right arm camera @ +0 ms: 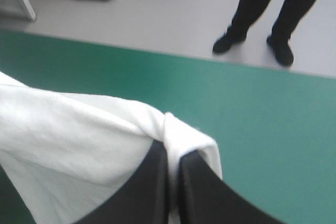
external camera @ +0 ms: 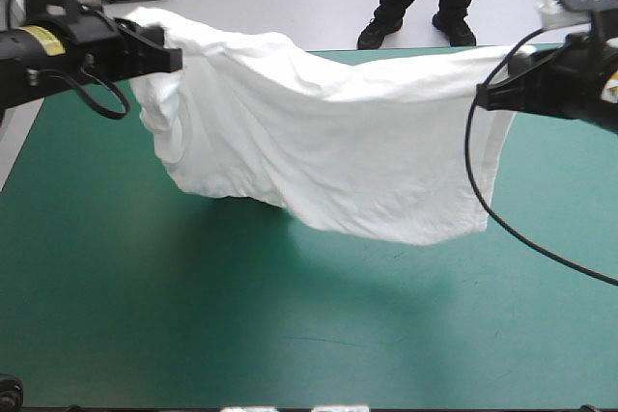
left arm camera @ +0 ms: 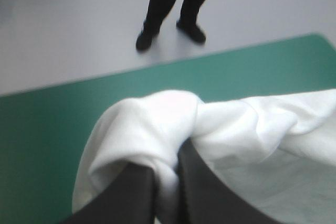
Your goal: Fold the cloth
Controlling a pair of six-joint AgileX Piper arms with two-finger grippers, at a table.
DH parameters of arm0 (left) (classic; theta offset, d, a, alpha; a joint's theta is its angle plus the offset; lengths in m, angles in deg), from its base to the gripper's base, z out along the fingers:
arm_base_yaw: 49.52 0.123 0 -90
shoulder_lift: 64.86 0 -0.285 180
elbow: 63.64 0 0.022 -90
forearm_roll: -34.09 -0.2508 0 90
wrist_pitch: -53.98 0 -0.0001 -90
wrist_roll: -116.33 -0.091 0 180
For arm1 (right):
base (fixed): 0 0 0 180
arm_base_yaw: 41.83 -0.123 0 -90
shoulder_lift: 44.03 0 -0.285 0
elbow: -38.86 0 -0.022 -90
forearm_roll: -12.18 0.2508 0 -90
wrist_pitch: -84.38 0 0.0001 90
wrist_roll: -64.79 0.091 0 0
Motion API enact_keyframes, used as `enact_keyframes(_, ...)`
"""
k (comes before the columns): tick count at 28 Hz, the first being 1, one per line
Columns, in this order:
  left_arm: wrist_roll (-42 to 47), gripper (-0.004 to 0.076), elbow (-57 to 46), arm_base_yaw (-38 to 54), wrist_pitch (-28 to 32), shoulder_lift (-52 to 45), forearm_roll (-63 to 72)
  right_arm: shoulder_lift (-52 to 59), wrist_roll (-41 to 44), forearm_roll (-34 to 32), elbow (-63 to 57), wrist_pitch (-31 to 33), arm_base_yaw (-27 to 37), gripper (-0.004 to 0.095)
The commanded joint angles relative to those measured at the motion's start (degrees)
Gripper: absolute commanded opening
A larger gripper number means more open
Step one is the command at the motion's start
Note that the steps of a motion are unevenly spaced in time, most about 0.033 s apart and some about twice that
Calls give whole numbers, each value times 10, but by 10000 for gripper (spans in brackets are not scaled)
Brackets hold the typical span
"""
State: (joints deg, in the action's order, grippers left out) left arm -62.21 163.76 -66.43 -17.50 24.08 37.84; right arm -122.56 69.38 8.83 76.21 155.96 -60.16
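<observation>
The white T-shirt hangs stretched between the two grippers, lifted above the teal-green bench. The left gripper is clenched on one bunched upper corner, with the cloth pinched between its black fingers and spilling over their tips. The right gripper grasps the opposite corner the same way (a small fold wraps over its tips). Between them the upper edge sags, and the body of the shirt drapes loosely below both grippers.
</observation>
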Motion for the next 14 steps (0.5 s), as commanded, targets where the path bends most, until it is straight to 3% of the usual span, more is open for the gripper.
enact_keyframes(1,-6,-10,118,1,-23,-22,18,14,-26,-9,103,-1,-1,-17)
enact_keyframes(8,-15,-10,302,1,-14,-22,94,14,-38,22,261,-1,-1,-16)
enact_keyframes(14,-15,-10,329,1,-24,-31,123,24,-24,46,270,0,-1,-15)
